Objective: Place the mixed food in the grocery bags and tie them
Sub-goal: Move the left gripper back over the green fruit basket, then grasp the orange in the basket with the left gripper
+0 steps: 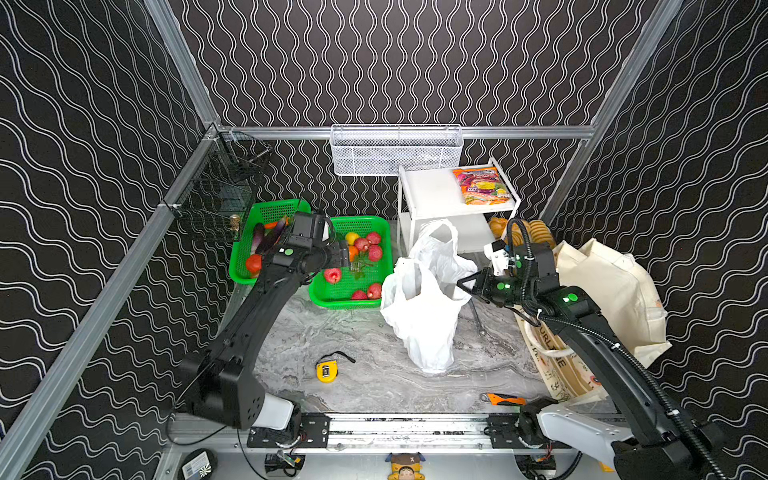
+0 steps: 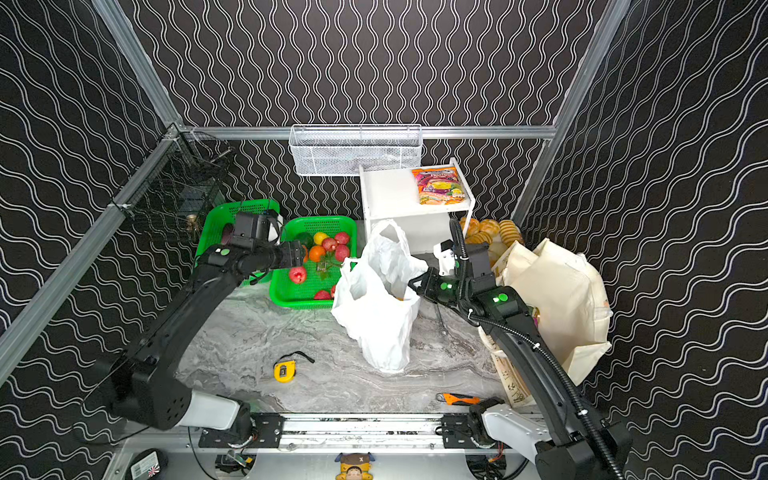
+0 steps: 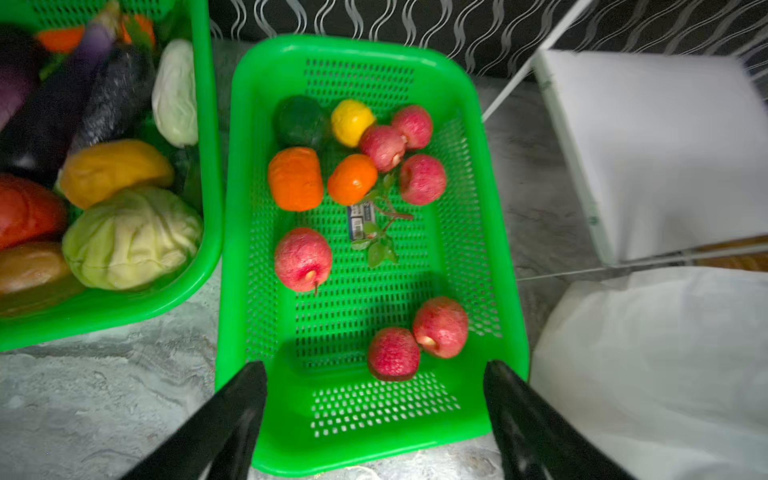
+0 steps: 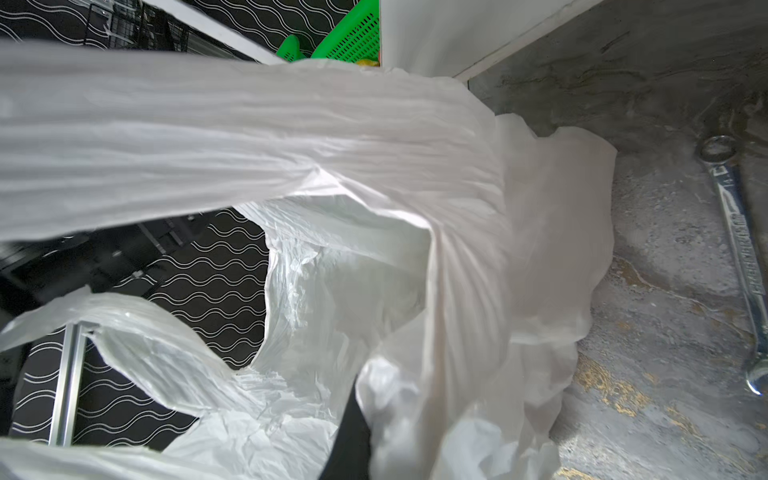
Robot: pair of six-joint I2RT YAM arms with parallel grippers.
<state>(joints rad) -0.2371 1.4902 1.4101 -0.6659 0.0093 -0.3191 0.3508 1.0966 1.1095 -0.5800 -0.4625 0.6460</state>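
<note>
While our left gripper (image 3: 374,415) hangs wide apart over the perforated green basket (image 3: 232,208) of toy fruits (image 3: 302,259) (6 red, 2 orange, 1 yellow, 1 dark green), our right gripper (image 1: 460,285) pinches the rim of the crinkly white plastic bag (image 1: 424,332) just beside it. The cream cloth tote (image 1: 598,282) slumps farther right.

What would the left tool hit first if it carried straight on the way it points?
Probably the two red fruits in the green basket, lined up between the left tool's open fingers; depth is unclear.
</note>
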